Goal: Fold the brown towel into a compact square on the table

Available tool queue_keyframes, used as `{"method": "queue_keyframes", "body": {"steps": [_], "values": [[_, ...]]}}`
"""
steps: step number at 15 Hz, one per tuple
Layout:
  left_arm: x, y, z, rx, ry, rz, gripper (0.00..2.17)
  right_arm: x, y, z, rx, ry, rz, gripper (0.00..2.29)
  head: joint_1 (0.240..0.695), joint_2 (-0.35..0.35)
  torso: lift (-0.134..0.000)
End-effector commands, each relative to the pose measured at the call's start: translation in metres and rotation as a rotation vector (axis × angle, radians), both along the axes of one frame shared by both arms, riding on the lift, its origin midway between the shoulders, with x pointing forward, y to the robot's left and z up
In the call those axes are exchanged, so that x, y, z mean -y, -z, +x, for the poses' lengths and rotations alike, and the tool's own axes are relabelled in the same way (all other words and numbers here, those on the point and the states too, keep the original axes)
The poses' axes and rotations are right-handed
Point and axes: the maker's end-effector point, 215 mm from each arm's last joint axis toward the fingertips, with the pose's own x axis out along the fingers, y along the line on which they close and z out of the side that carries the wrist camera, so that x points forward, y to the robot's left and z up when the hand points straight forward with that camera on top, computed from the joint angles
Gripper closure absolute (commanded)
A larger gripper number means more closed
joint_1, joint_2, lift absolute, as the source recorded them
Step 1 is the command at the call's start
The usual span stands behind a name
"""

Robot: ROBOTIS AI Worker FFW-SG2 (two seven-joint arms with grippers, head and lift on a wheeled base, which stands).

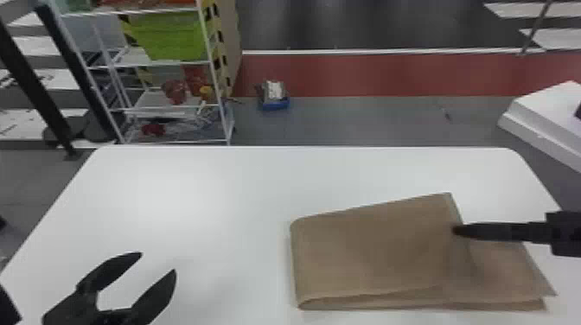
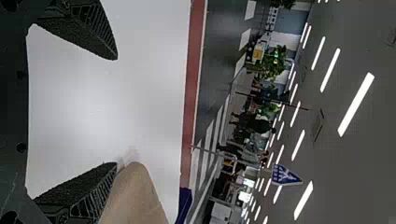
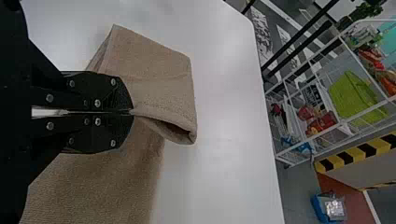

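Here, the brown towel (image 1: 371,255) lies folded at right

At near left, the left gripper (image 1: 158,263) hangs over the table (image 1: 194,194), its fingers spread wide. On the near right side of the table, the towel shows a rounded fold toward the left, with lower layers jutting out to the right. There, the right gripper (image 1: 457,230) has its fingers closed, pinching the upper layer. Beyond the table's far edge, a white rack (image 1: 186,141) with a green box (image 1: 173,36) stands at left.

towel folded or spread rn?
Folded, not yet a compact square. In the head view the brown towel shows stacked layers, a rounded fold on the left, and uneven edges on the right.
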Motion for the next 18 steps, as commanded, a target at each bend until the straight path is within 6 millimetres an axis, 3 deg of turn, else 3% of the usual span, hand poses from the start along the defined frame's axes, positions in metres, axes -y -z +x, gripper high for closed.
{"method": "queue_keyframes", "body": {"steps": [1, 3, 4, 7, 9, 10, 12, 13, 14, 15, 18], "values": [[0.001, 0.0, 0.0, 0.001, 0.0, -0.002, 0.07, 0.01, 0.03, -0.022, -0.074, 0.021, -0.014, 1.11, 0.695, 0.028, -0.124], [0.003, 0.0, 0.0, 0.001, 0.003, -0.004, 0.07, 0.021, 0.037, -0.022, -0.09, 0.048, -0.027, 1.11, 0.695, 0.015, -0.124], [0.005, -0.001, 0.002, 0.002, 0.006, -0.005, 0.07, 0.026, 0.028, -0.017, -0.07, 0.062, -0.015, 1.11, 0.695, 0.008, -0.124], [0.012, 0.001, 0.003, -0.001, 0.016, -0.003, 0.07, 0.046, -0.025, -0.004, 0.054, 0.072, -0.018, 1.11, 0.695, -0.017, -0.124], [0.013, 0.002, 0.002, -0.006, 0.017, -0.004, 0.07, 0.065, -0.039, -0.006, 0.078, 0.098, -0.015, 1.11, 0.695, -0.048, -0.124], [0.012, 0.002, 0.003, -0.003, 0.017, -0.003, 0.07, 0.072, -0.027, -0.014, 0.048, 0.111, -0.023, 1.11, 0.695, -0.059, -0.124], [0.012, 0.002, 0.005, -0.002, 0.015, -0.005, 0.07, 0.075, 0.017, -0.034, -0.063, 0.128, -0.027, 1.11, 0.695, -0.091, -0.124], [0.012, 0.003, 0.006, -0.002, 0.014, -0.007, 0.07, 0.071, 0.029, -0.039, -0.092, 0.128, -0.028, 1.11, 0.695, -0.099, -0.124], [0.012, 0.003, 0.006, -0.004, 0.015, -0.008, 0.07, 0.066, 0.028, -0.039, -0.089, 0.116, -0.019, 1.11, 0.695, -0.104, -0.124], [0.013, 0.003, 0.006, -0.004, 0.017, -0.008, 0.07, 0.064, 0.018, -0.035, -0.063, 0.112, -0.015, 1.11, 0.695, -0.103, -0.124], [0.018, 0.007, 0.006, -0.021, 0.024, -0.008, 0.07, 0.065, -0.047, -0.013, 0.097, 0.094, 0.009, 1.11, 0.695, -0.093, -0.124]]}}
